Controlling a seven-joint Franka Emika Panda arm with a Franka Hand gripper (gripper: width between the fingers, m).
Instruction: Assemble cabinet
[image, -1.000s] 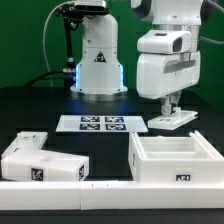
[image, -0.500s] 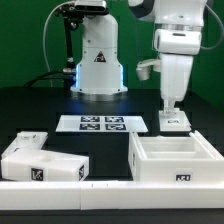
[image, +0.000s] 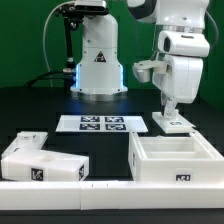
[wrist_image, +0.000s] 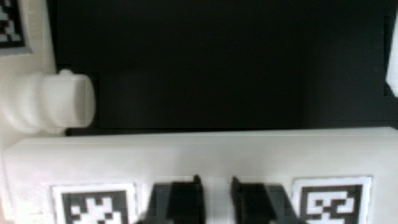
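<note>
- One flat white panel (image: 178, 123) was held above the table just behind the open cabinet box (image: 176, 160).
- Jaws nearly closed and clasping that panel, the gripper (image: 170, 112) held it up.

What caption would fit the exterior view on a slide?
Closed gripper holding a flat white panel above the table behind the open cabinet box.
</note>
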